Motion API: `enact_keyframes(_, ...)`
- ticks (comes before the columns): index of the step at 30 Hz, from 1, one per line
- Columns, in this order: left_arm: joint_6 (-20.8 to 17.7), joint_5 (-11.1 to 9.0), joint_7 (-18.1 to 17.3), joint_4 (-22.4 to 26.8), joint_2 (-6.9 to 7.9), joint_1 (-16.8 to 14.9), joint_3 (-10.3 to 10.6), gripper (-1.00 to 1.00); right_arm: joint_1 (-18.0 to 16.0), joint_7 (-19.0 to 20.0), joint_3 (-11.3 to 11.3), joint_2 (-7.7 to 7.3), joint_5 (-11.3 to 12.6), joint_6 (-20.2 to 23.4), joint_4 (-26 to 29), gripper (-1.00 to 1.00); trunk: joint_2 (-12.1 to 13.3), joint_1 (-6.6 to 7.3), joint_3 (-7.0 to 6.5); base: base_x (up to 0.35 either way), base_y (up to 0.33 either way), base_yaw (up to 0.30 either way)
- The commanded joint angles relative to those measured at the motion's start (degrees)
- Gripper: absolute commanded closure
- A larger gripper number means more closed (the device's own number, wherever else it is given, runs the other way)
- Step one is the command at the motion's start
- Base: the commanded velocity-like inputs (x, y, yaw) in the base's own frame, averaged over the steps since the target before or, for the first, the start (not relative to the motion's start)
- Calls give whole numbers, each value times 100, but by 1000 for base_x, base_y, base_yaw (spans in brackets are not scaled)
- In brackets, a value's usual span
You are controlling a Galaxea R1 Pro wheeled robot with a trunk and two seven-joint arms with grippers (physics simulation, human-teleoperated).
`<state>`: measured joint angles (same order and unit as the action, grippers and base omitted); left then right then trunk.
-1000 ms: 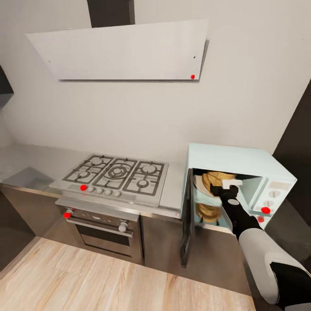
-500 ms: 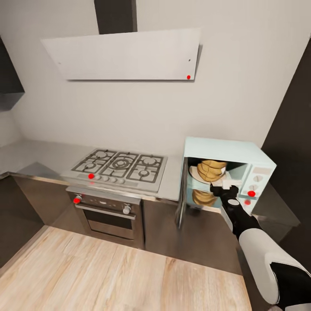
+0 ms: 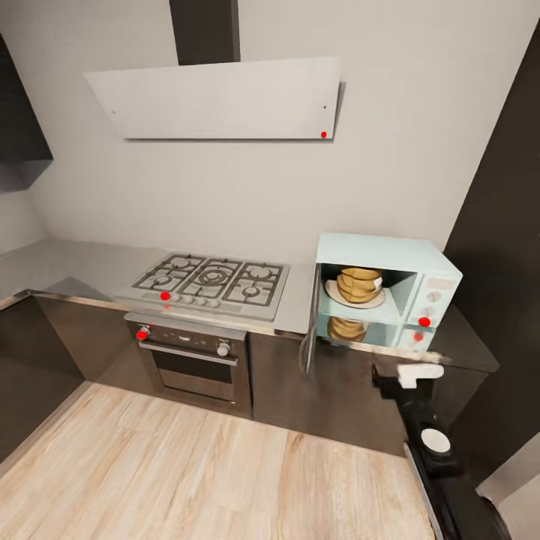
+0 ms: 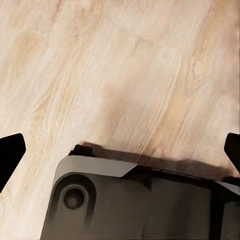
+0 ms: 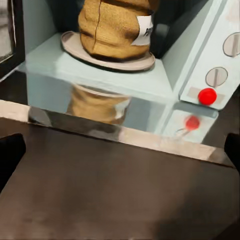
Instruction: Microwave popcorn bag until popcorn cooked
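Hanging clear of the desk [image 3: 296, 304], the right gripper [image 3: 409, 373] has its fingers spread wide with nothing between them; the left fingers [image 4: 11, 154], over the wooden floor [image 4: 125, 75], are likewise parted and bare. One popcorn bag [image 5: 117, 27] sits on the one round plate [image 5: 107, 57] inside the single microwave [image 3: 379, 259], whose door [image 3: 310, 322] stands open. Closing it looks like the next job: push on its outer edge, slowly, so the oven doesn't slide. Two knobs [image 5: 216, 76] and one red light [image 5: 207, 96] mark its panel.

head: high, down on kitchen | left wrist: close, floor [image 4: 120, 65] | right wrist: near microwave [image 5: 200, 60], shared with head
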<state>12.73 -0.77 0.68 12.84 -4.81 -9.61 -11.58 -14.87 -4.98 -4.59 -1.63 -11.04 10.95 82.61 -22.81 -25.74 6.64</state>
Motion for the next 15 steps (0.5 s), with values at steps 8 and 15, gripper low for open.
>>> enact_keyframes(8,-298,-8,-26,3155,-315,-465,271,-100,2638,-36,86,178,148,-1553,574,-100,-11,-4,12,-1,0,0)
enact_keyframes(15,-1816,-65,14,3534,-418,-2516,317,-100,3253,-40,101,316,202,-1733,534,-100,-11,-4,12,0,0,-2)
